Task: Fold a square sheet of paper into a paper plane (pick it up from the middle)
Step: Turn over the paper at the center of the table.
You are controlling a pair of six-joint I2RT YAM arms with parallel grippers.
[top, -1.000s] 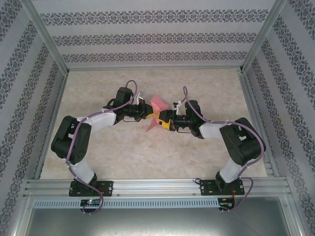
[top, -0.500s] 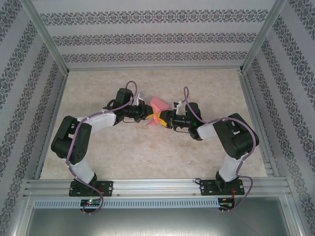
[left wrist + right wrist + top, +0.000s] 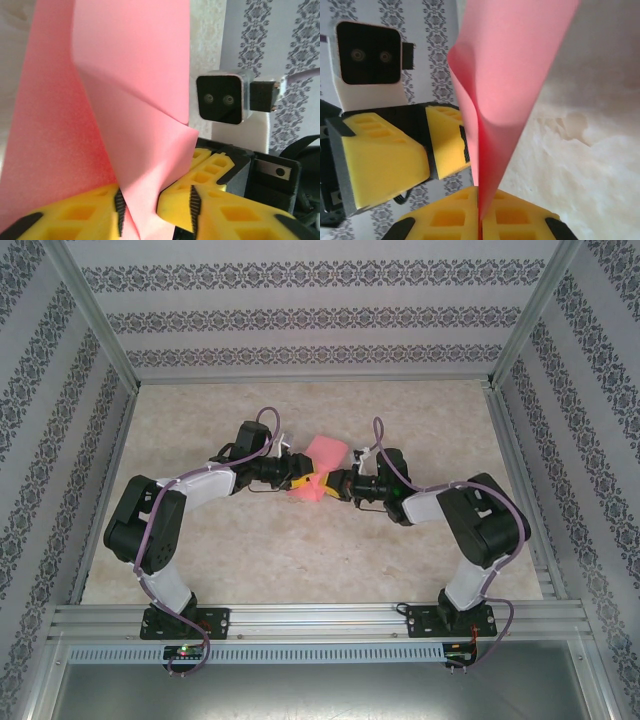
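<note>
- The right gripper (image 3: 480, 212) is pinching the pink sheet of paper (image 3: 510, 60) at its lower edge, its two yellow fingers (image 3: 445, 220) pressing flat together with no gap between them.
- From that pinch the paper is rising and curling over into a loose fold, with one flap bulging toward the left gripper (image 3: 427, 150).
- In the left wrist view, the left gripper (image 3: 156, 210) is standing partly open, its fingers (image 3: 65, 215) apart on either side of the paper (image 3: 125, 90) and not clamping it.
- One creased layer is passing between those black pads, and the sheet is fanning upward from there.
- Seen from above, the two grippers (image 3: 300, 480) (image 3: 338, 484) are meeting tip to tip near the middle of the table (image 3: 300, 560).
- The paper (image 3: 322, 452) is being held up off the surface between them, spreading toward the far side.
</note>
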